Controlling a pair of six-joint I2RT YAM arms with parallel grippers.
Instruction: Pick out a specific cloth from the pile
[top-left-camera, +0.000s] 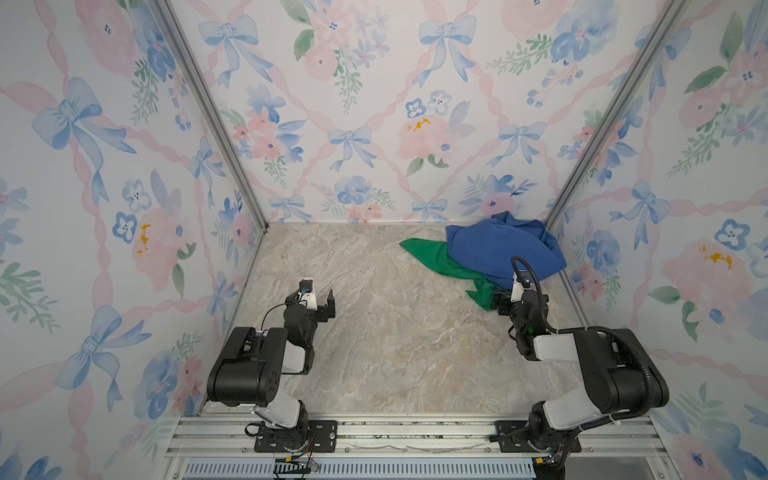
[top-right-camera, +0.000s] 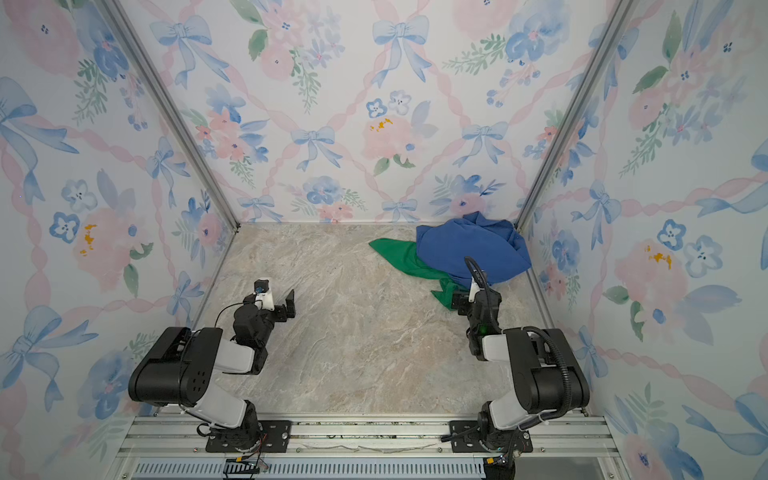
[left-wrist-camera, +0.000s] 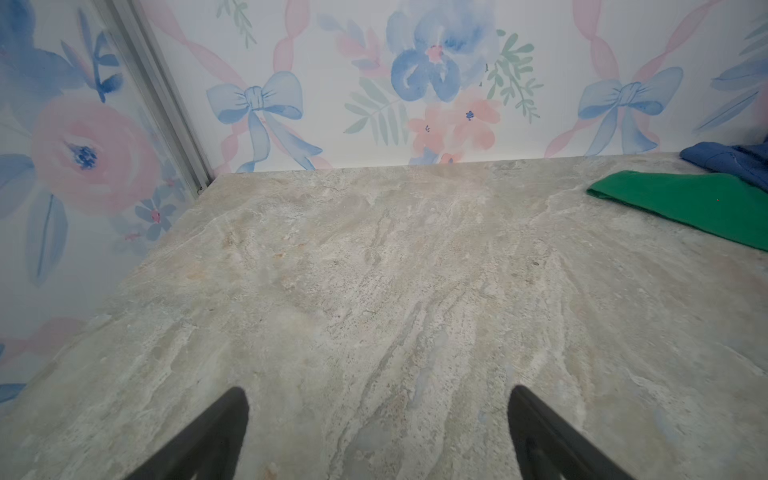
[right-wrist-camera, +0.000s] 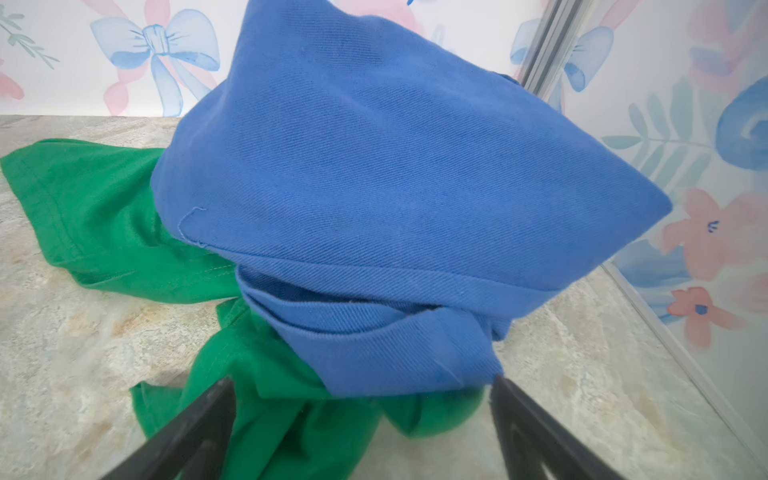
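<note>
The pile (top-left-camera: 505, 249) (top-right-camera: 471, 249) lies in the far right corner of the table. It is a royal-blue cloth (right-wrist-camera: 395, 166) (left-wrist-camera: 725, 160) heaped over a bright green cloth (right-wrist-camera: 104, 216) (left-wrist-camera: 685, 203). The cloth the task asks for is hidden; no pale blue fabric shows. My right gripper (top-left-camera: 505, 296) (top-right-camera: 463, 297) (right-wrist-camera: 361, 384) is open at the pile's near edge, with the blue hem and a green fold lying between its spread fingers. My left gripper (top-left-camera: 319, 297) (top-right-camera: 277, 297) (left-wrist-camera: 378, 395) is open over bare table at the left, far from the pile.
The marble-look tabletop (top-left-camera: 395, 332) is boxed in by floral wallpapered walls on three sides. An aluminium corner post (top-left-camera: 557, 216) stands right behind the pile. A metal rail (top-left-camera: 415, 432) carrying both arm bases runs along the front edge.
</note>
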